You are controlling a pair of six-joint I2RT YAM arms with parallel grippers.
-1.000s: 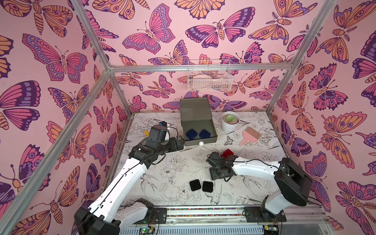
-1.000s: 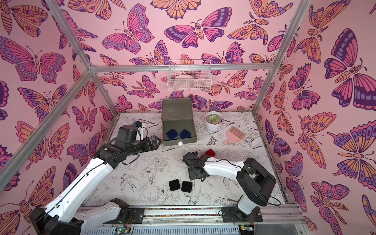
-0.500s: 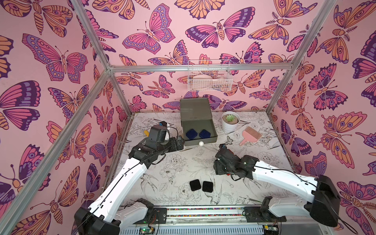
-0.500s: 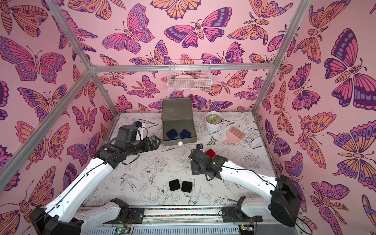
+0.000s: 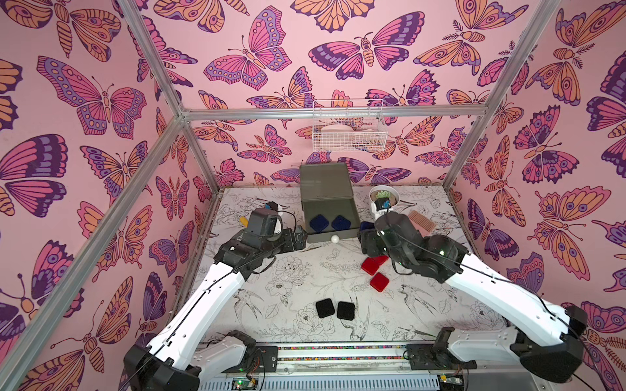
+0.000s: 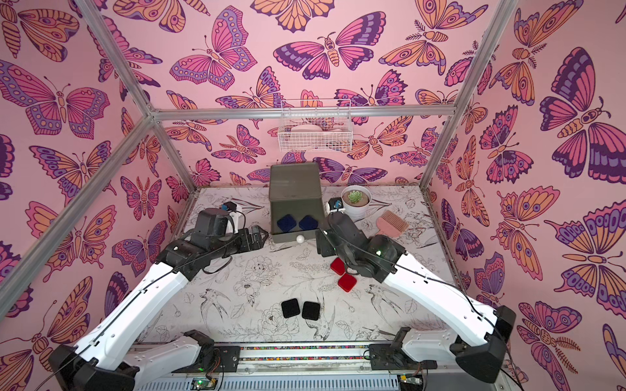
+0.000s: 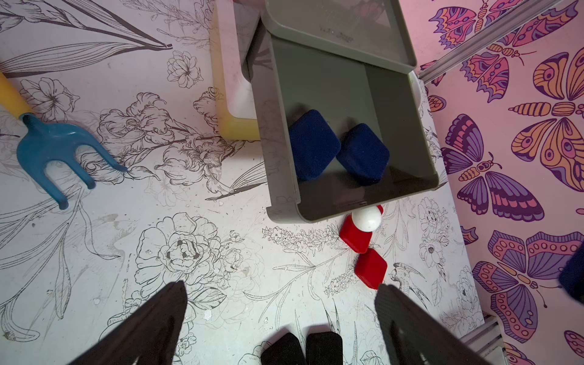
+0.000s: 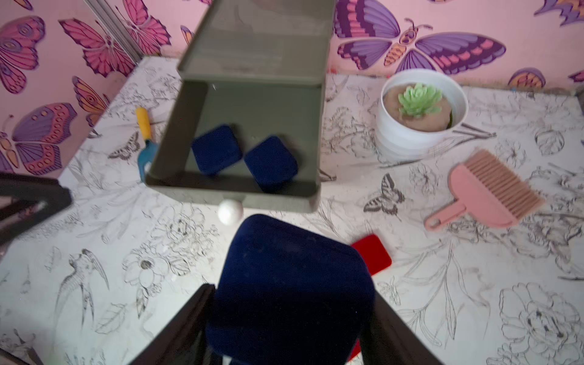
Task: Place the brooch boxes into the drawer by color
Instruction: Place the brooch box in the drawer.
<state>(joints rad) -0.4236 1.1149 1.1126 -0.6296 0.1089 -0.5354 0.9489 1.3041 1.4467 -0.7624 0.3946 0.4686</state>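
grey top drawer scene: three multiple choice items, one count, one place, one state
1. How many navy velvety square boxes lie in the open grey plastic drawer? A two B one C four
2. Where are the two black velvety square boxes? A in that drawer B on the flower-printed table C in a claw
3. The right claw is: A open B shut on nothing C shut on a navy box
Key: A, two lie inside it; B, both rest on the table; C, navy velvet sits between its fingers.
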